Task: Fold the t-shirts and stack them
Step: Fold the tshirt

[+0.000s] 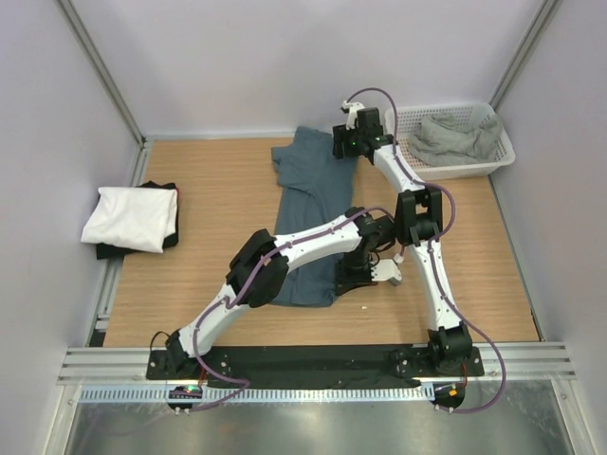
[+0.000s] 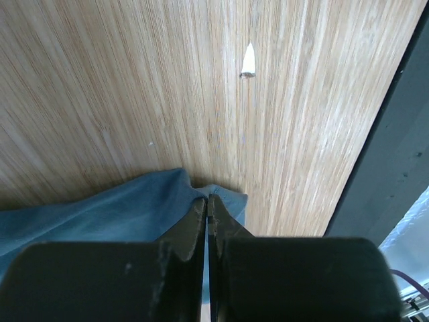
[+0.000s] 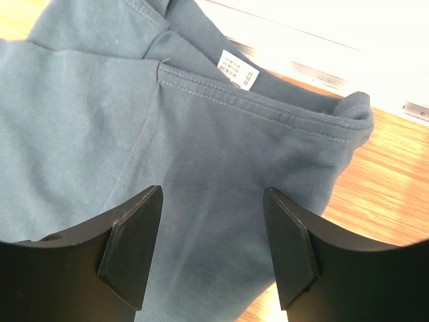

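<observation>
Occlusions and unreadable items

Left arm (image 1: 285,251) covers the slate-blue shirt (image 1: 308,185) along its near half. The black shirt (image 1: 114,252) is mostly under the white shirt (image 1: 133,216). Tag (image 3: 239,69) print is illegible. Cloth between left gripper (image 2: 206,199) tips is indeterminate.

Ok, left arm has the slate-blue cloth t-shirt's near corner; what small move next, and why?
Probably lower the right gripper and close it on the slate-blue cloth t-shirt at the stitched edge below its white label. Its jaws hang open above the cloth, holding nothing, while the left gripper is shut on the near hem corner; a fold likely needs both ends held.
</observation>
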